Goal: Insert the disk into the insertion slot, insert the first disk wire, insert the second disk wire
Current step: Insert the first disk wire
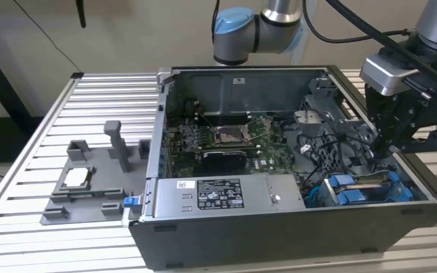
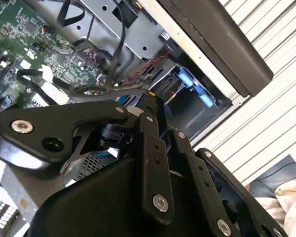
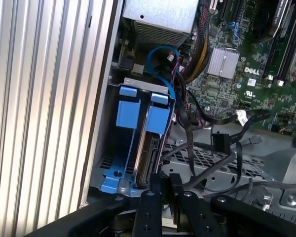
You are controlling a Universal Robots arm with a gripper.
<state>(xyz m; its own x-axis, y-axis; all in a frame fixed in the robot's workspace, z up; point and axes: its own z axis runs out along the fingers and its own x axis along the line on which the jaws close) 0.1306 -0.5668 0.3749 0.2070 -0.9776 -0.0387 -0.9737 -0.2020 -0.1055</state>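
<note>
In the exterior view an open computer case (image 1: 295,239) lies on its side on a ribbed metal counter (image 1: 36,142). Inside it are a green motherboard (image 1: 230,133) and a grey labelled power supply box (image 1: 218,196) along the near wall. In the near corner at the exterior view's right is the insertion slot (image 1: 332,190) with its blue fittings. The disk (image 1: 364,183) appears to sit down in that slot between the blue pieces, though the angle is poor. The gripper (image 1: 391,152) hangs inside the case just above the slot, among loose black cables (image 1: 332,153). On the counter, to the exterior view's left of the case, lies a grey fixture plate (image 1: 82,196) with upright posts. A plain pale wall stands behind.

In the second wrist view the gripper (image 2: 149,101) points toward the insertion slot (image 2: 185,78), and a black cable (image 2: 113,89) runs right by its tip. It is nearly closed and most likely has hold of something. The counter's ribs lie beyond the case wall.

In the first wrist view the disk (image 3: 147,158) sits in the insertion slot (image 3: 130,106) with its connector end facing the gripper (image 3: 165,186), which is just over it. A blue cable (image 3: 163,52) loops beside the slot. Black cables with a free connector (image 3: 222,143) lie across perforated sheet metal nearby, apart from the disk.
</note>
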